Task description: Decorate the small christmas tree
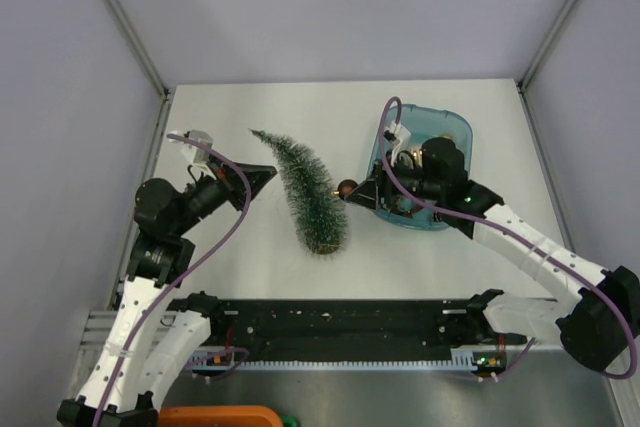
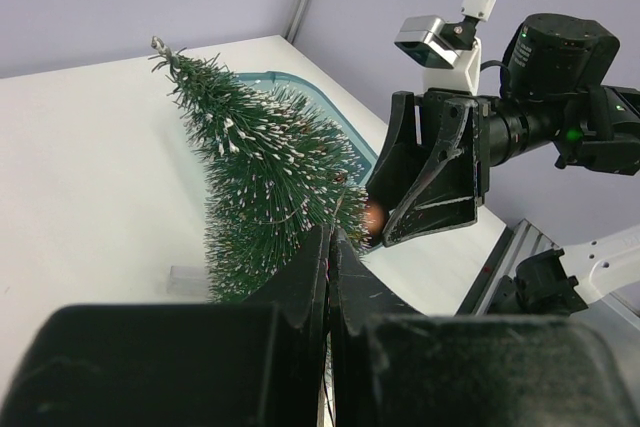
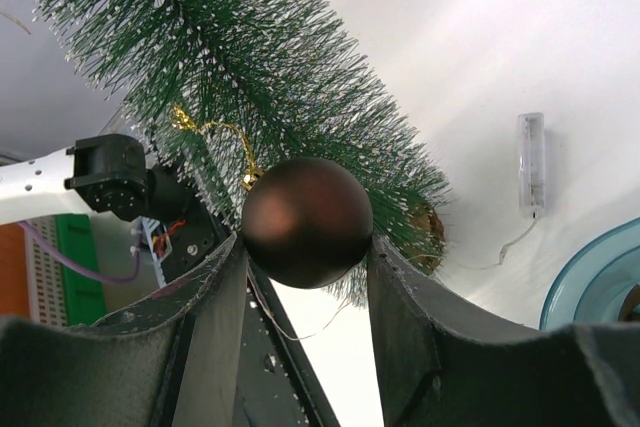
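Surface [image 1: 230,247] of plain white is occupied near its middle by the small christmas tree [image 1: 308,192]. The tree's dark green bristles are frosted white, and it is tilted, with its tip toward the far left and its round brown base nearer. A translucent blue oval tray [image 1: 455,127] is set to its right. The left pincer [image 2: 329,247] is pressed together just beside the tree's left flank. A glossy brown ball ornament [image 3: 306,219] is pinched by the right pincer [image 3: 305,252] at the tree's right edge.

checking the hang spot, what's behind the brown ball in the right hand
Bristles of the small christmas tree and a gold cord; the brown ball covers the branches right behind it.
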